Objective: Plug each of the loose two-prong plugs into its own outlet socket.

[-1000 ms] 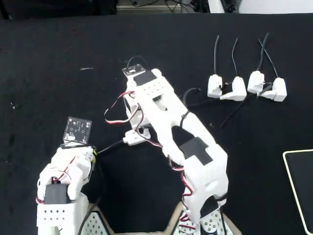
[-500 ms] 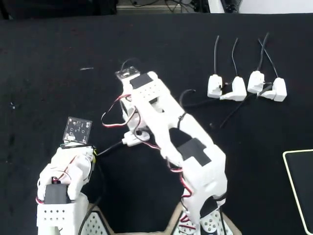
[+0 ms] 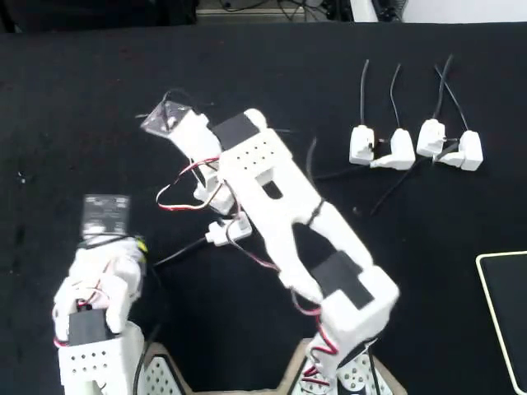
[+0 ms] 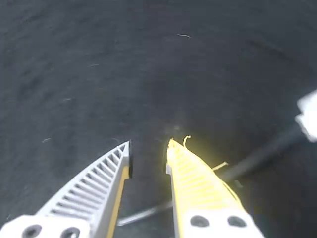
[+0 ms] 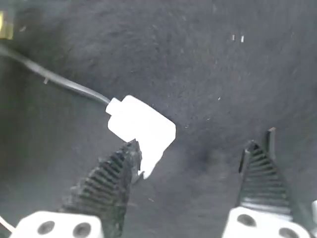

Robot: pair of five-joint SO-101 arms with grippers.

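Note:
A loose white two-prong plug (image 3: 228, 230) lies on the black table (image 3: 74, 99), and its black cable (image 3: 177, 251) trails toward the left arm. In the right wrist view the plug (image 5: 142, 127) rests just beside one finger (image 5: 111, 186) of my right gripper (image 5: 193, 148), which is open and holds nothing. My left gripper (image 4: 147, 146) hovers low over bare cloth, slightly open and empty, with the cable (image 4: 257, 156) passing under its yellow finger (image 4: 198, 186). Several white socket and plug pieces (image 3: 401, 150) with thin black leads sit in a row at the far right.
A dark flat object with a pale rim (image 3: 502, 304) lies at the right edge. Red and white servo wires (image 3: 185, 193) hang off the right arm (image 3: 280, 206). The left arm's base (image 3: 90, 329) stands at the near left.
The right arm's wrist moved slightly left and farther out over the table, still near the plug. The left arm shifted slightly left. The plug stayed put.

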